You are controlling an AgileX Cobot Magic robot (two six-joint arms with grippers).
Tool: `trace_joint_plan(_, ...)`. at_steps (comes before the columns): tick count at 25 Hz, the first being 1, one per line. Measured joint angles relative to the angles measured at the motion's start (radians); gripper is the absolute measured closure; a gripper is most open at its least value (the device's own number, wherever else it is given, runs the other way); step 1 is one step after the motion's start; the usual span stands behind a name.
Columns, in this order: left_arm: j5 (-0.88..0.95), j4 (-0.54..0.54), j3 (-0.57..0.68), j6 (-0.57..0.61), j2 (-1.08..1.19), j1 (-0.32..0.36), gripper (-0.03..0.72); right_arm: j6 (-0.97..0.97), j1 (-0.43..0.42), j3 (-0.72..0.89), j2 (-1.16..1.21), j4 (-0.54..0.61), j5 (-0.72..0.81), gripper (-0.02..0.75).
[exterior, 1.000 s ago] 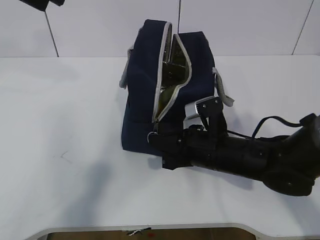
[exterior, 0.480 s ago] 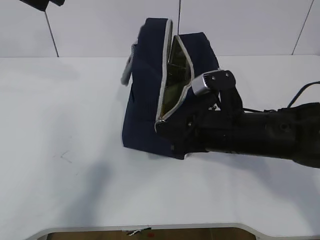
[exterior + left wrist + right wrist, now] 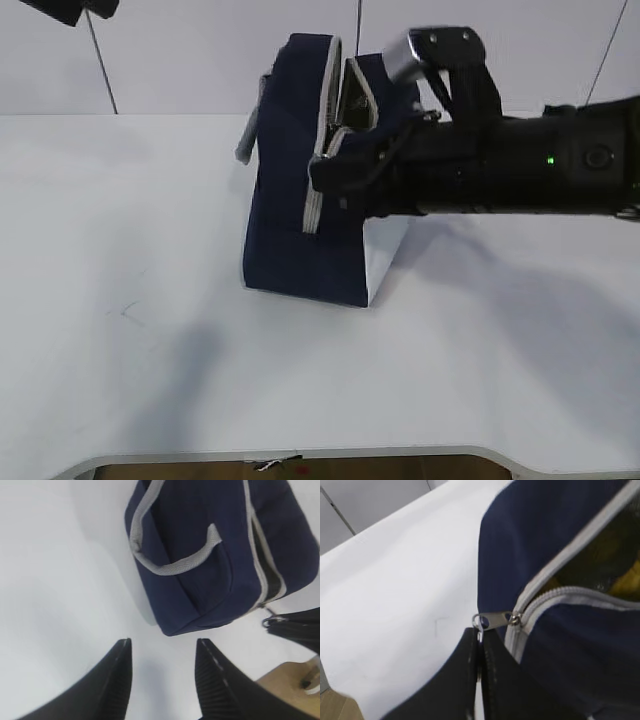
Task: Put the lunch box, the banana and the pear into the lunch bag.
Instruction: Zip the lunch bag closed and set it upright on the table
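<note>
The left gripper [image 3: 162, 680] hangs with jaws apart, holding nothing, above the white table [image 3: 120, 250]. At centre stands the lunch bag [image 3: 300, 190], tipped, its zipper partly open. The right gripper [image 3: 480, 665] pinches the zipper's ring pull [image 3: 479, 622].

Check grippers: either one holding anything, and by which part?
Right gripper is shut on the lunch bag zipper's ring pull. Left gripper is open, holding nothing.
</note>
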Motion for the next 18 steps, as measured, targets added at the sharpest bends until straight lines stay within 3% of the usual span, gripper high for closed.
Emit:
trace_joint_plan(5,0.000,0.038,0.014,0.004,-0.002,0.000,0.371,0.261,0.000,-0.138,-0.002,-0.249,0.034,0.721)
trace_joint_plan(11,0.000,0.038,0.155,0.039,-0.002,-0.029,0.371,0.499,0.000,-0.262,-0.002,-0.529,0.043,0.721)
trace_joint_plan(18,-0.070,0.038,0.305,0.132,-0.002,-0.079,0.372,0.618,0.000,-0.300,-0.002,-0.635,0.035,0.721)
